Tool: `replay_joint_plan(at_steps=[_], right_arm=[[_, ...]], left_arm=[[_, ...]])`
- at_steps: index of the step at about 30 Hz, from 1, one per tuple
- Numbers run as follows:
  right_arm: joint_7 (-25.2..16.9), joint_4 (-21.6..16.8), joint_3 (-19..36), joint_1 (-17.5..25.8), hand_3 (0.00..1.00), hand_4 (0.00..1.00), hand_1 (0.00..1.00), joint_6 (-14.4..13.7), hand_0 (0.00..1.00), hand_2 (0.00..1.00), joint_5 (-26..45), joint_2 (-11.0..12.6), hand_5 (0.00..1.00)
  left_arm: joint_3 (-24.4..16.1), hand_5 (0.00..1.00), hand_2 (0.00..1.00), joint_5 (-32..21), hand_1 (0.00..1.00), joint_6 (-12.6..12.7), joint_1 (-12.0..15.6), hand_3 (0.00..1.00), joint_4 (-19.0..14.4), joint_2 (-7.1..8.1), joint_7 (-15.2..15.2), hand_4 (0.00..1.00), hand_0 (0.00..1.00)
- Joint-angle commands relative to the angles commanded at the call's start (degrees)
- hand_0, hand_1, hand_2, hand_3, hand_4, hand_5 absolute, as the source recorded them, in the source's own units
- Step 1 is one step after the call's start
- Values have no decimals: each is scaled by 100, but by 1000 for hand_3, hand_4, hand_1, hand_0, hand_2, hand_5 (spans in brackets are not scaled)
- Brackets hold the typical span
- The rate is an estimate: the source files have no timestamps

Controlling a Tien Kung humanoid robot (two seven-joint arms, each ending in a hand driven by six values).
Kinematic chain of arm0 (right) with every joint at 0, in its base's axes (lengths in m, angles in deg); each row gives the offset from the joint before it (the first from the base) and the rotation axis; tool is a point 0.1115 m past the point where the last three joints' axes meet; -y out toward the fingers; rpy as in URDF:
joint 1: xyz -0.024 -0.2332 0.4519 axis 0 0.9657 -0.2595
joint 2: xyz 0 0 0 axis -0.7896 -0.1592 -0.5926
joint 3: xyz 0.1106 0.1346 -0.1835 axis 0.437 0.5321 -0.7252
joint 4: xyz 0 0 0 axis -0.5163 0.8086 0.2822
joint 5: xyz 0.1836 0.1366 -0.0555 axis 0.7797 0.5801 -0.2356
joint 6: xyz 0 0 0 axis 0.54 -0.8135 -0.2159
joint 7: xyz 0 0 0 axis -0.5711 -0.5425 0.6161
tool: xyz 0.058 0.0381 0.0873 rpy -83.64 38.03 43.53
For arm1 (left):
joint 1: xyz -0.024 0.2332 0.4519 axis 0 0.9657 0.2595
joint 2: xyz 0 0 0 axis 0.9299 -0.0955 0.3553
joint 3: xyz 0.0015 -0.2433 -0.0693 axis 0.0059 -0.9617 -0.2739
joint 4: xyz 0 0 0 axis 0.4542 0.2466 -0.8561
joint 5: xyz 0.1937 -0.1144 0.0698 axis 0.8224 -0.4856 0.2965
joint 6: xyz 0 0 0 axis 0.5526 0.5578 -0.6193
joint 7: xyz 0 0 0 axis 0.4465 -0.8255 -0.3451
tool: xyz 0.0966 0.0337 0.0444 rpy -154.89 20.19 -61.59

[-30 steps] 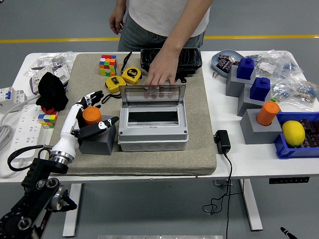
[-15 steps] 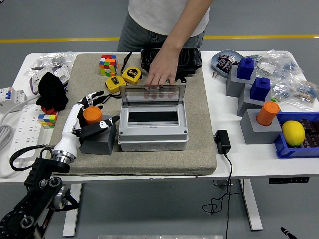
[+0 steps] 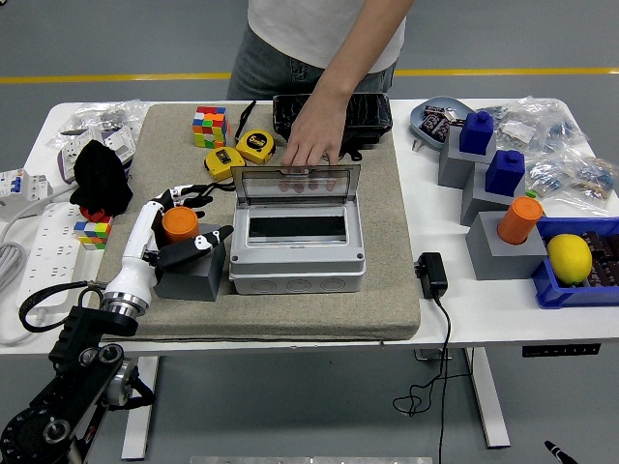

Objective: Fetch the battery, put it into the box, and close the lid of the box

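The battery point(image 3: 179, 223), a short orange cylinder, stands on a small grey block point(image 3: 191, 277) at the left of the tan mat. My left hand point(image 3: 198, 215) reaches in from the lower left and brackets it: fingers spread behind it, thumb in front to its right, no firm grip showing. The grey box point(image 3: 298, 273) lies mid-mat with its inside showing. Its clear lid point(image 3: 295, 184) stands upright at the back. A person's hand point(image 3: 311, 145) rests on the lid's top edge. My right arm is out of view.
Behind my hand lie a Rubik's cube point(image 3: 209, 126), yellow tape measures point(image 3: 255, 145) and a black case point(image 3: 334, 114). A black cloth point(image 3: 100, 177) and power strip point(image 3: 48, 246) sit left. Blue and grey blocks point(image 3: 488, 164), another orange cylinder point(image 3: 520, 219) and a lemon point(image 3: 569, 258) stand right.
My left hand has edged closer around the battery and the forearm has shifted slightly right. The person's other hand has left my view. The lid stays held upright.
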Motion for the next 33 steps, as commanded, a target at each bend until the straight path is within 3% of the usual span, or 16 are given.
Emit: replay_joint_plan(at_steps=[1, 6, 7, 12, 13, 18, 19, 33], right_arm=[[1, 0, 0, 1, 733, 998, 723, 0, 811, 715, 1, 0, 998], [-2, 0, 2, 5, 733, 998, 723, 3, 811, 715, -3, 3, 998], [-2, 0, 4, 5, 733, 998, 723, 3, 811, 715, -5, 2, 998], [-7, 0, -4, 6, 733, 998, 723, 6, 811, 715, -2, -1, 998], [-9, 0, -11, 7, 733, 998, 723, 7, 811, 715, 2, -1, 998], [-3, 0, -5, 6, 733, 998, 723, 6, 811, 715, -7, 3, 998], [-2, 0, -1, 4, 733, 998, 723, 6, 811, 715, -9, 4, 998], [-9, 0, 8, -4, 733, 998, 723, 2, 810, 715, -1, 0, 998]], left_arm=[[5, 20, 494, 5, 643, 5, 2, 519, 3, 1, 2, 998, 545], [31, 20, 494, 65, 643, 89, 0, 519, 4, 4, 25, 998, 545], [34, 2, 393, 79, 510, 112, -3, 433, 5, 4, 30, 998, 391], [38, 2, 393, 153, 510, 234, -6, 433, 19, 1, 49, 998, 391], [44, 2, 336, 144, 441, 276, -7, 346, 24, -1, 38, 998, 305], [103, 2, 336, -54, 441, 371, -45, 346, 54, -3, -7, 998, 305], [113, 2, 258, -97, 349, 381, -53, 245, 55, -2, -13, 998, 236], [147, 2, 231, -104, 305, 517, -77, 214, 29, -20, -34, 998, 222]])
